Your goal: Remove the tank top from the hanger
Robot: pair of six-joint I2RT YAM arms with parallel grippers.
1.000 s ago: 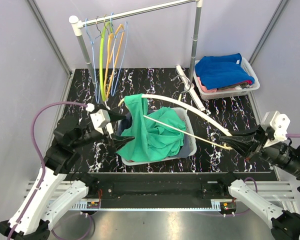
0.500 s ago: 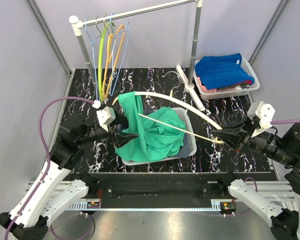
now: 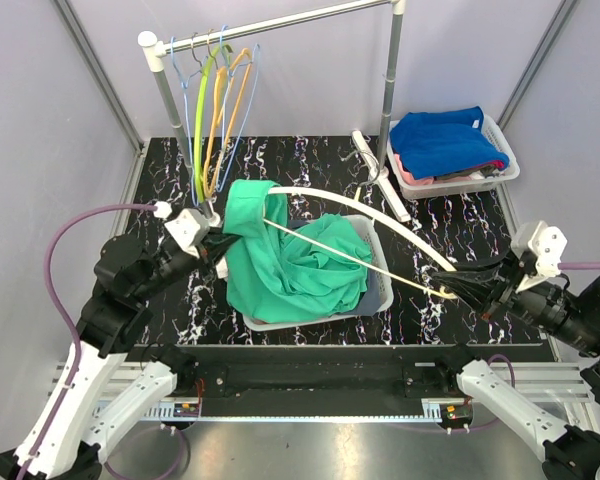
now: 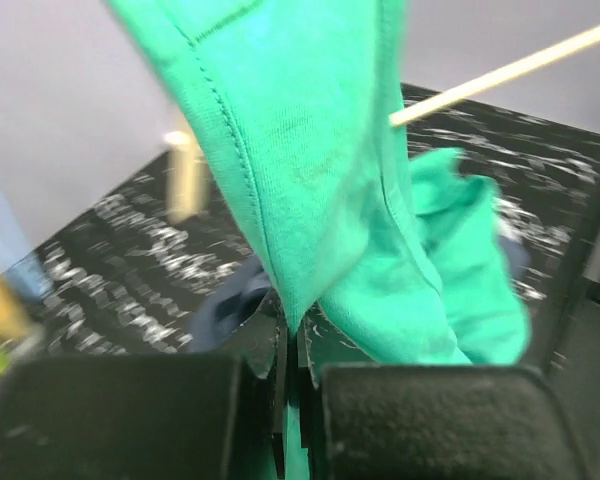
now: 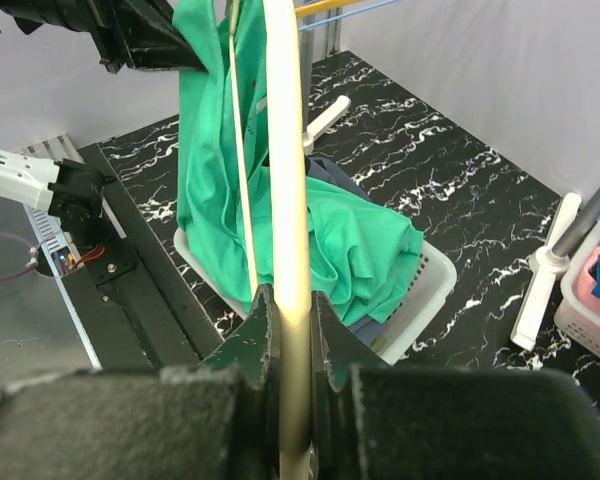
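Observation:
A green tank top [image 3: 280,260] hangs over the left end of a cream hanger [image 3: 370,215] and trails into a white basket [image 3: 382,292]. My left gripper [image 3: 217,250] sits at the garment's left edge, shut on a fold of the tank top [image 4: 310,150] that runs down between its jaws [image 4: 290,330]. The hanger's thin bar [image 4: 500,70] crosses in front of the fabric. At the right, my right gripper [image 3: 458,290] is shut on the hanger's end. In the right wrist view the hanger [image 5: 285,200] rises from the gripper [image 5: 285,310] towards the tank top [image 5: 210,180].
A clothes rail [image 3: 280,25] at the back carries several coloured hangers [image 3: 215,110]. A white bin [image 3: 500,175] of blue clothes stands at the back right, beside the rail's upright post [image 3: 392,90]. The basket [image 5: 425,290] holds more folded cloth under the tank top.
My left gripper has gone from open to shut on the tank top's edge and drawn it leftward. The right gripper has shifted a little while keeping hold of the hanger.

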